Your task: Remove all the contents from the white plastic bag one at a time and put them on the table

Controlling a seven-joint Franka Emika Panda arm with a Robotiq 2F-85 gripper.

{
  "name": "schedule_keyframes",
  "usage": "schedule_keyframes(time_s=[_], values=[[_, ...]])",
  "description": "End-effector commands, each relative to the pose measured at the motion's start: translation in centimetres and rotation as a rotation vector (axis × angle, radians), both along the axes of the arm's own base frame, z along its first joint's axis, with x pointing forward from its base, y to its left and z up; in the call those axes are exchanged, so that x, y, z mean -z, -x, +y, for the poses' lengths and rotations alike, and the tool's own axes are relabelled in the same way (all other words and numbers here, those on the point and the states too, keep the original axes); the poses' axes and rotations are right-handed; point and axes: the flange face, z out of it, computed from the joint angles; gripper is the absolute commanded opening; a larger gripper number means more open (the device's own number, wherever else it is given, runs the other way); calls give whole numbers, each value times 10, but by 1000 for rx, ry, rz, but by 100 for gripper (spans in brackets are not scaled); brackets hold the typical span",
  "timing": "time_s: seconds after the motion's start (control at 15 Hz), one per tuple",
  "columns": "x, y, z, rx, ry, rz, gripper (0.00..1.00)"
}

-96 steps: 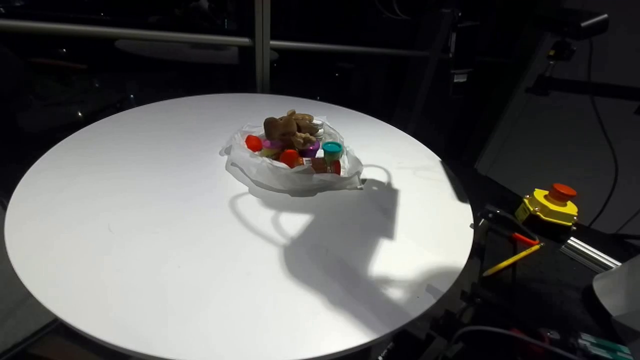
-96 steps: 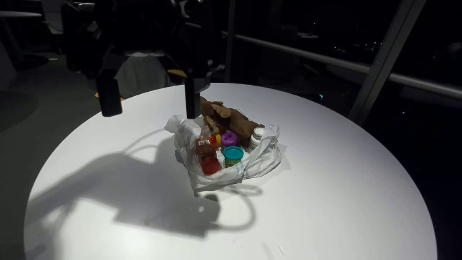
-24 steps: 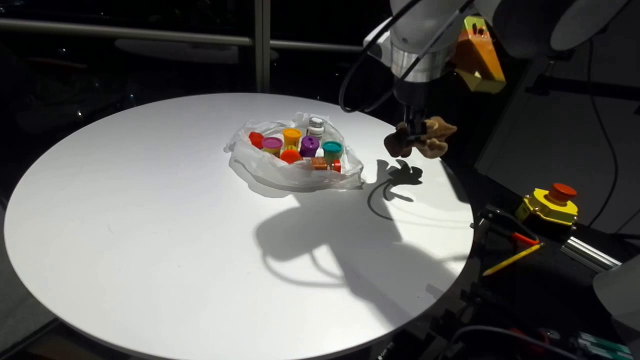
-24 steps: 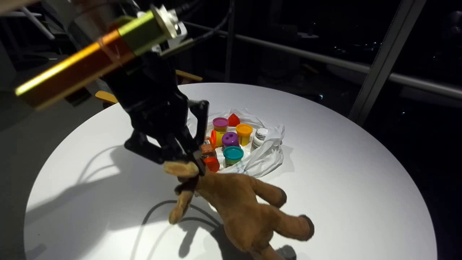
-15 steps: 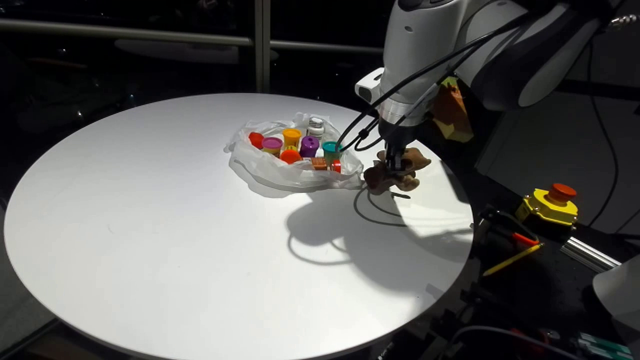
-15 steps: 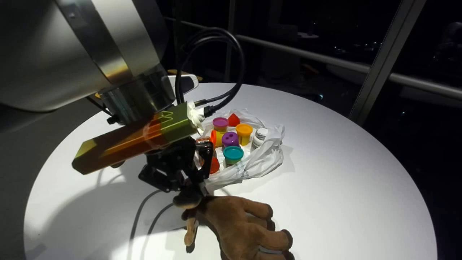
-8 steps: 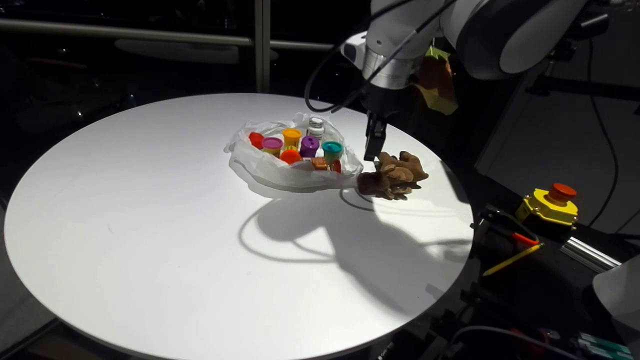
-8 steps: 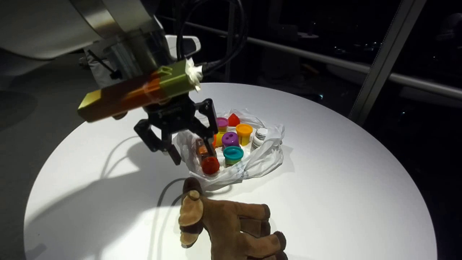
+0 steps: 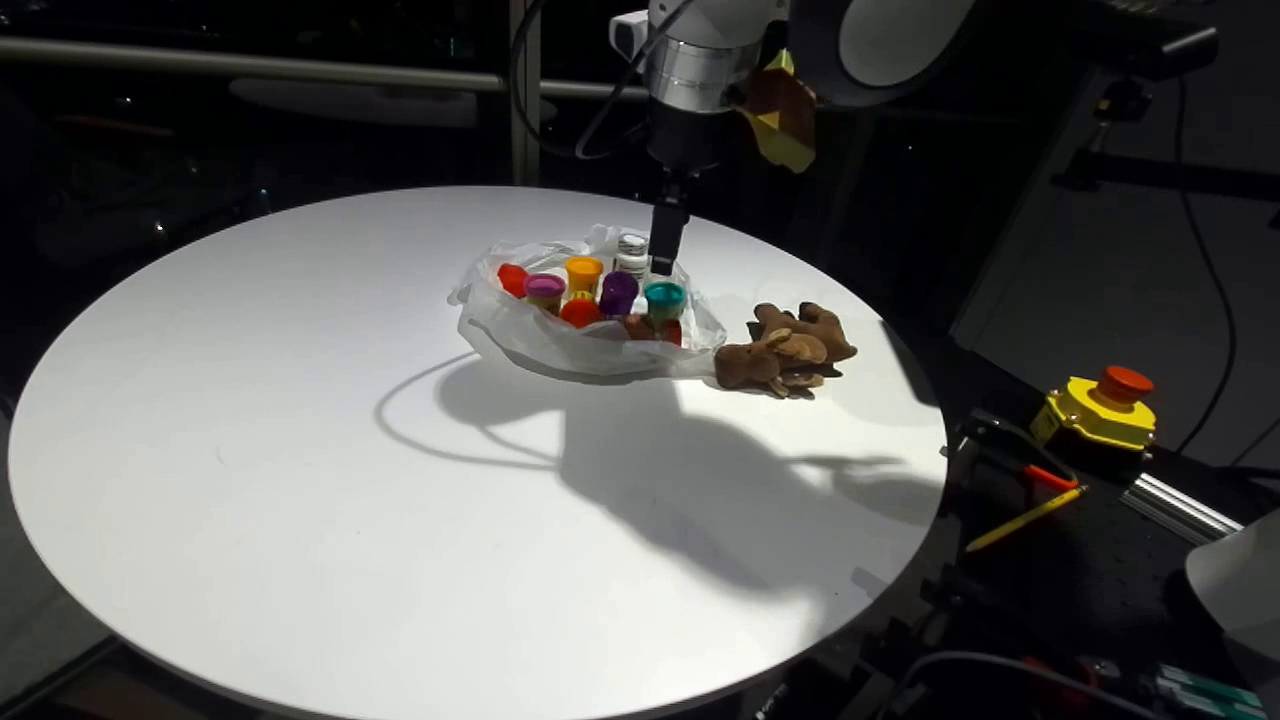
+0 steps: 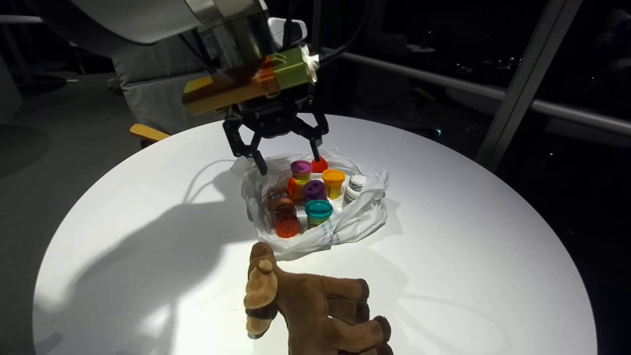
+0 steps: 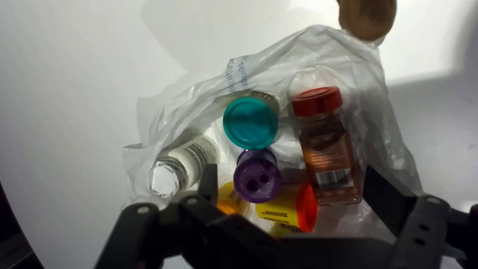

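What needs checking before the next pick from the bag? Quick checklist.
1. Jaws open, holding nothing: ok.
2. Brown plush toy on the table, outside the white plastic bag: ok.
3. Bag mouth open: ok.
4. Teal-lidded tub upright: ok.
5. Red-capped jar upright: not ok, lies on its side.
6. Purple container apart from the sideways yellow tub: cannot tell, they overlap in the wrist view.

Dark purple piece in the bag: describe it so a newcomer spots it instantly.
On the round white table, find the open white plastic bag. Near the bag's middle, right beside the teal-lidded tub, sits the dark purple piece. Two round holes in its top set it apart: the pinkish-purple tub lid nearby shows none.
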Motion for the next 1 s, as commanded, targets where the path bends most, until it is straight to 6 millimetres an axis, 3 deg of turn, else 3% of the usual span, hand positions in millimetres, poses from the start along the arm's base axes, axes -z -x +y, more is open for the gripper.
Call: schedule_keyframes(time_s=[0.0,0.27,0.67,0.73,0.8,0.93], values=[[27,-39,-15,15,-26,-12,100],[55,-55,-29,58,-72,-3,100],[64,-73,-38,105,-125,-26,100],[66,-74,-40,108,-132,-27,75],[68,-76,-41,109,-139,-26,74],[71,-78,-41,108,-138,-22,58]])
